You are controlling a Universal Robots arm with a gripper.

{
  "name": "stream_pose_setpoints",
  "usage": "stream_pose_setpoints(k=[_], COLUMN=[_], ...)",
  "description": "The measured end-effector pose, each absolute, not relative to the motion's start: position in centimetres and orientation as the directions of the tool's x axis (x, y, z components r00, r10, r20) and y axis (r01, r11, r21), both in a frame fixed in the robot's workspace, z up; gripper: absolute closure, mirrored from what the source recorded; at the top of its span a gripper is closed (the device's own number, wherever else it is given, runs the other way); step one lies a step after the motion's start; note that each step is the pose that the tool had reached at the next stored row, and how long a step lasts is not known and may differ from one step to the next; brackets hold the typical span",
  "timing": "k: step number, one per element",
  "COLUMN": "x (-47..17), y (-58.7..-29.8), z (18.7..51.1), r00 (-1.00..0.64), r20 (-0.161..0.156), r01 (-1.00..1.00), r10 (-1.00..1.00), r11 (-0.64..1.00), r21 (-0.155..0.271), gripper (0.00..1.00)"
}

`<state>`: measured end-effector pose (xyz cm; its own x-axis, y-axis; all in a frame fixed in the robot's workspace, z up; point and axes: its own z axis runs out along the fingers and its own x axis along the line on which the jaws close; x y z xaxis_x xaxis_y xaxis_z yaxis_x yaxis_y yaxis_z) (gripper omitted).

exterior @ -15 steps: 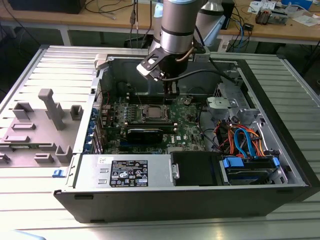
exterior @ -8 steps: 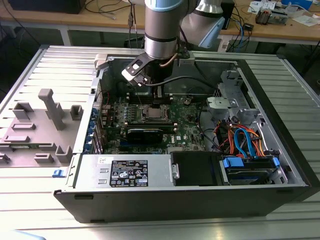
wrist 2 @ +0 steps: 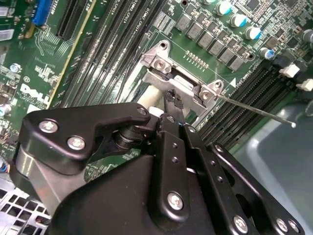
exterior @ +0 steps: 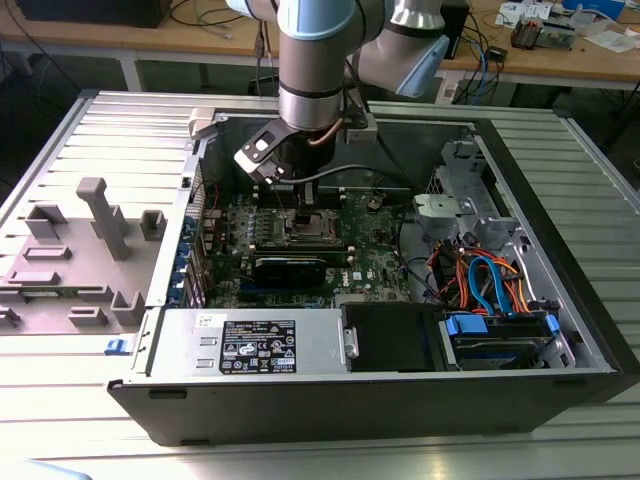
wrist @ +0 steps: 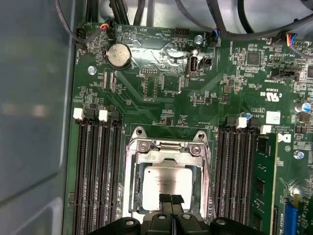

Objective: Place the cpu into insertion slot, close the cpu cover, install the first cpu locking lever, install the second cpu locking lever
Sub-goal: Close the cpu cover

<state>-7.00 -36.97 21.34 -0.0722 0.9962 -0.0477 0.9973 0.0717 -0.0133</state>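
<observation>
The cpu (wrist: pixel 164 182) lies flat in the insertion slot (exterior: pixel 309 228), its dull silver top showing through the window of the cpu cover (wrist: pixel 168 155). The cover lies down over it. My gripper (wrist: pixel 170 199) is shut with nothing between its black fingers, and its tips rest at the near edge of the cover window. In the second wrist view the fingertips (wrist 2: pixel 172 100) touch the silver frame beside a corner screw. A thin wire locking lever (wrist 2: pixel 254 110) sticks out sideways from the socket, unlatched. In the exterior view the gripper (exterior: pixel 300 205) hangs straight over the socket inside the case.
Long black memory slots (wrist: pixel 95 171) flank the socket on both sides. A coin battery (wrist: pixel 119 55) and black cables lie beyond it. The case walls enclose the board, with a power supply (exterior: pixel 250 345) and blue and orange drive cables (exterior: pixel 490 280) nearby. Grey fixtures (exterior: pixel 100 215) stand on the table.
</observation>
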Motion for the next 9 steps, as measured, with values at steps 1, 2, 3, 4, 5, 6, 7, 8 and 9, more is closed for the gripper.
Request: stream_pose_setpoints(k=[1, 2, 3, 4, 5, 6, 7, 8, 9], x=[-7.01, -7.01, -7.01, -7.02, -7.02, -7.03, -7.03, -7.02, -7.01], y=[-36.97, -36.97, -36.97, -36.97, -36.98, -36.98, -36.98, -36.97, -36.95], z=[21.19, 21.06, 20.92, 20.77, 20.66, 20.60, 20.57, 20.56, 20.66], r00=[-0.072, -0.072, -0.072, -0.072, -0.072, -0.072, -0.072, -0.072, -0.072], r20=[-0.048, -0.048, -0.048, -0.048, -0.048, -0.049, -0.048, -0.048, -0.047], r01=[0.997, 0.997, 0.997, 0.997, 0.997, 0.997, 0.997, 0.997, 0.997], r10=[0.996, 0.996, 0.996, 0.996, 0.996, 0.996, 0.996, 0.996, 0.996], r11=[0.072, 0.072, 0.072, 0.072, 0.072, 0.072, 0.072, 0.072, 0.071], r21=[-0.013, -0.013, -0.013, -0.013, -0.013, -0.014, -0.014, -0.013, -0.012], gripper=[0.89, 0.89, 0.89, 0.89, 0.89, 0.89, 0.89, 0.89, 0.89])
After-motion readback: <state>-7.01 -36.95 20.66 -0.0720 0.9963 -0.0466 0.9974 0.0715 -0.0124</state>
